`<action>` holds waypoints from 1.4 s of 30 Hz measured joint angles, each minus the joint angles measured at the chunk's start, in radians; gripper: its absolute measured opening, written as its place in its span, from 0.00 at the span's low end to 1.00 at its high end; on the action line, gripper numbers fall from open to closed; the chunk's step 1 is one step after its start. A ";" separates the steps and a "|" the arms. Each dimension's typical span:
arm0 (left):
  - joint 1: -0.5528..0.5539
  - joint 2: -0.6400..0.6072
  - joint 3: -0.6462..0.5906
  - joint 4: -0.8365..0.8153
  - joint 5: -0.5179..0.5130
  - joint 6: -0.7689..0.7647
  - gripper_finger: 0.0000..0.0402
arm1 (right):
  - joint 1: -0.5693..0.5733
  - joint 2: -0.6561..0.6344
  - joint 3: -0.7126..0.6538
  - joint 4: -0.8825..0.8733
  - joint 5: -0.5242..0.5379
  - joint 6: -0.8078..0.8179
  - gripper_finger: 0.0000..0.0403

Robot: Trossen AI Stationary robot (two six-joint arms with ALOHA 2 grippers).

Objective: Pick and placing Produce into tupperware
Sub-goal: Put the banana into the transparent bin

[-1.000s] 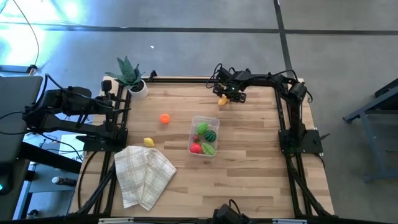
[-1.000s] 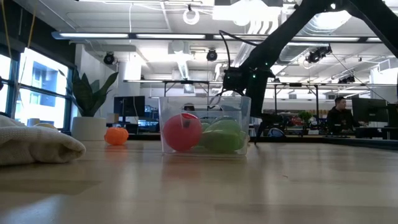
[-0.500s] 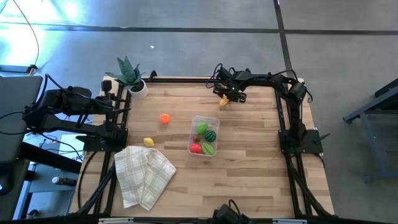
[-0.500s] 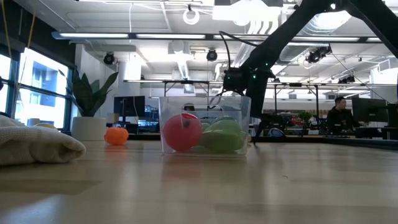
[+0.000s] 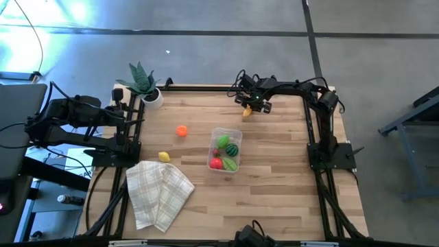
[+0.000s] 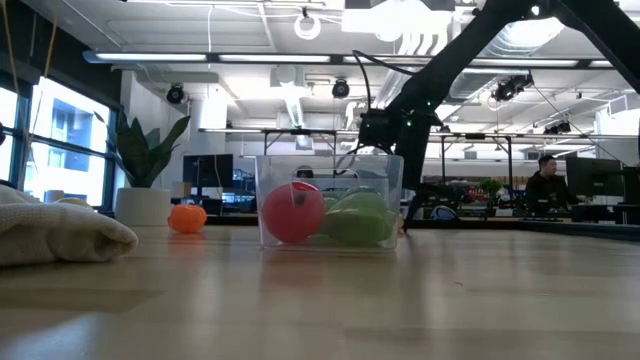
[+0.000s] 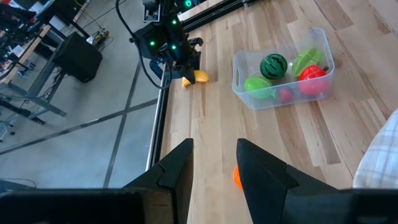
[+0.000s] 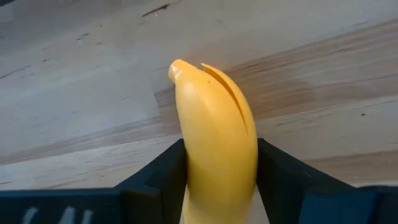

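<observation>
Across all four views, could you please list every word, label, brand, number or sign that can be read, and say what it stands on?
None can be read.
Tupperware, toy banana, orange toy, yellow toy, checked cloth, plant pot: no print or label shows.
Monitors in the room behind the table: anything on them is too small to read.
Both arms: only small lights, no legible marking.

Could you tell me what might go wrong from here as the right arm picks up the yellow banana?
1. The right gripper pinches the banana at one end only; the smooth, curved toy could slip or swing when lifted.
2. The tub already holds five pieces, so the banana may land on top and roll out.
3. The banana lies close to the table's far edge, so a drop could send it off.
</observation>
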 joint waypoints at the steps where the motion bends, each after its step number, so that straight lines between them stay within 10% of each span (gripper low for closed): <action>1: 0.000 0.000 0.000 0.000 0.000 0.000 0.28 | 0.000 0.000 0.000 0.003 -0.002 0.000 0.38; 20: 0.000 0.000 0.000 0.000 0.000 0.000 0.28 | 0.002 -0.022 0.011 0.039 -0.031 -0.066 0.35; 42: 0.000 0.000 0.000 0.000 0.000 0.000 0.28 | 0.124 -0.043 0.484 -0.150 -0.319 -0.888 0.35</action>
